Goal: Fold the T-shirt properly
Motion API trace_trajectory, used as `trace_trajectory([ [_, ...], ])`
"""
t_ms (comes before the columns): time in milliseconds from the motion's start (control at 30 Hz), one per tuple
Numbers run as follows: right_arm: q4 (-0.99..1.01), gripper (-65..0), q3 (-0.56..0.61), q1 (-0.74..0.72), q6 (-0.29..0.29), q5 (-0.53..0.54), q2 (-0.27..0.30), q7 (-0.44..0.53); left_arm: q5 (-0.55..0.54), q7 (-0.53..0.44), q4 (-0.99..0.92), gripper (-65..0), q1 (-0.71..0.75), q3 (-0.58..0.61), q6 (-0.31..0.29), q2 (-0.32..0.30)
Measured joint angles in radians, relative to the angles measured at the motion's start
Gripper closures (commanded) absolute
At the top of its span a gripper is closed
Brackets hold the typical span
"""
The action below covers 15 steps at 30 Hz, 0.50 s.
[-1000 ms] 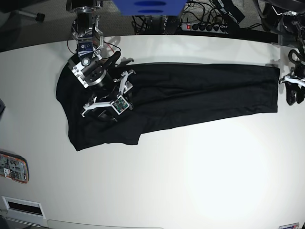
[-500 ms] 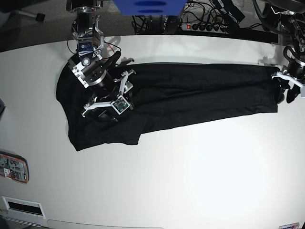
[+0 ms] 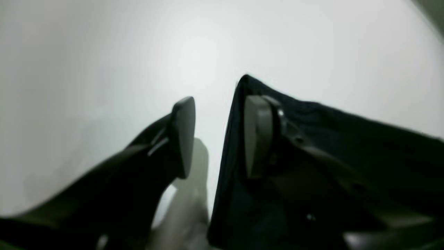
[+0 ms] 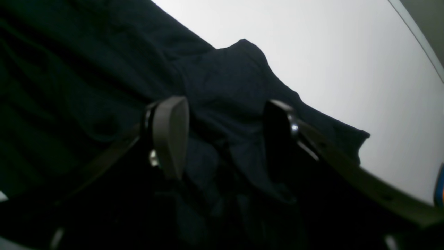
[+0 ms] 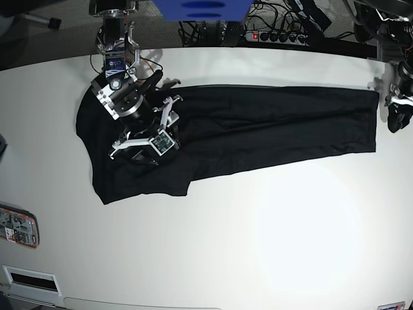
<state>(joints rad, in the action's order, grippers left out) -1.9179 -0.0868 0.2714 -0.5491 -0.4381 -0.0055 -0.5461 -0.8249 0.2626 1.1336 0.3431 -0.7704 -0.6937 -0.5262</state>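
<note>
In the left wrist view, the left gripper point(image 3: 218, 139) is seen with fingers apart, one over the T-shirt point(image 3: 347, 146) corner, one over the table point(image 3: 104, 69). In the right wrist view, the right gripper point(image 4: 222, 135) is spread above bunched cloth. In the base view, the shirt point(image 5: 258, 129) is stretched from nine to three o'clock.

A white table point(image 5: 258, 245) fills the base view, bright with glare toward five o'clock. At twelve o'clock, a blue box point(image 5: 200, 9) pokes in past the far edge. Just toward one o'clock, a power strip point(image 5: 274, 35) with a red switch lies among tangled cables. At eight o'clock, an orange-edged circuit board point(image 5: 18, 226).
</note>
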Motion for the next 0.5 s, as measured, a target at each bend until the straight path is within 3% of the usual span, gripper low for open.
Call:
trace_trajectory([
  [133,0.0,-33.0,0.0,0.0,0.0,0.0,0.0,0.001,-0.009,0.13,-0.082,-21.0,-0.03,0.0,0.008,0.011],
  [367,0.0,-33.0,0.0,0.0,0.0,0.0,0.0,0.0,-0.037,0.142,-0.129,-21.1,-0.048,-0.003,-0.003,0.005],
  [500,0.0,-33.0,0.0,0.0,0.0,-0.001,0.0,0.0,-0.035,0.159,-0.129,-24.9,-0.033,-0.002,-0.009,-0.018],
])
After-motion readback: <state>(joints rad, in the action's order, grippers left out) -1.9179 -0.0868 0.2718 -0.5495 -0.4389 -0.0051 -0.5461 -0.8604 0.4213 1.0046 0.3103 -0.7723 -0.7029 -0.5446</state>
